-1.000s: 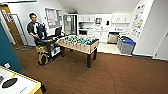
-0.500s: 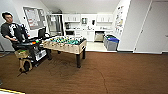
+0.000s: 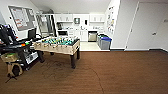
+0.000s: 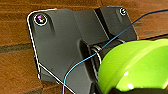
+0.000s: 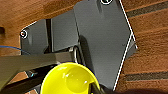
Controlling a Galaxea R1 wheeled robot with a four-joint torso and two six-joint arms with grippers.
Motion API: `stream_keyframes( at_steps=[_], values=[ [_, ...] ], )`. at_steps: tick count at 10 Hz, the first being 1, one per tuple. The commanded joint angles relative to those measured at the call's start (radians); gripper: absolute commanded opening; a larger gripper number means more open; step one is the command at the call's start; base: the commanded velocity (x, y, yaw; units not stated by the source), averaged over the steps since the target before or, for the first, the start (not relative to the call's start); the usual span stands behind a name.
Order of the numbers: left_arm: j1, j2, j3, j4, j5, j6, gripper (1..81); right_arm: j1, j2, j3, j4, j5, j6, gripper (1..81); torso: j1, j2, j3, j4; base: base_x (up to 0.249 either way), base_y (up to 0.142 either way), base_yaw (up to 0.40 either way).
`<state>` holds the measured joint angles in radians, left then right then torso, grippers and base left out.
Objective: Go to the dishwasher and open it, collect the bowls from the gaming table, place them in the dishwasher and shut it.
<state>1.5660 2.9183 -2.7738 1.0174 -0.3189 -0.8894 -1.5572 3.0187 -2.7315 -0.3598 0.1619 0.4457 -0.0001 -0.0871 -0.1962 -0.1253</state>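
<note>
The dishwasher [image 3: 92,36] sits straight ahead, far across the wood floor [image 3: 112,72] in the kitchenette, right of the foosball table [image 3: 58,45]. Each wrist carries a bowl: green bowl [image 4: 135,67] left, yellowish bowl [image 5: 68,80] right. Whether the jaws clamp them I cannot tell.

Dishwasher [image 3: 92,36] steel-fronted, under the white cabinets at far end of kitchen nook, door looks closed. One lime-green bowl [image 4: 135,67] seen rim-down, glossy outside facing up, over wood floor. Second bowl [image 5: 68,80] yellow-green, open side up, glossy inside, above wood floor
</note>
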Motion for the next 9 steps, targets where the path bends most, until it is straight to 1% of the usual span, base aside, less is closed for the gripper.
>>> stream_keyframes(
  at_steps=[1, 4, 9],
  values=[
    [-0.025, -0.016, -0.001, 0.000, 0.020, 0.001, 1.0, 0.035, -0.005, 0.000, -0.011, -0.041, -0.002, 1.0, 0.000, 0.000, 0.000, 0.000, 0.000, 0.000, 0.000],
    [-0.025, -0.017, 0.000, 0.006, 0.014, 0.001, 1.0, 0.035, -0.008, 0.000, -0.011, -0.041, -0.002, 1.0, 0.000, 0.000, 0.000, 0.000, 0.000, 0.000, 0.000],
    [-0.023, -0.017, 0.002, 0.004, 0.012, 0.003, 1.0, 0.035, -0.008, -0.002, -0.013, -0.041, -0.002, 1.0, 0.000, 0.000, 0.000, 0.000, 0.000, 0.000, 0.000]
  ],
)
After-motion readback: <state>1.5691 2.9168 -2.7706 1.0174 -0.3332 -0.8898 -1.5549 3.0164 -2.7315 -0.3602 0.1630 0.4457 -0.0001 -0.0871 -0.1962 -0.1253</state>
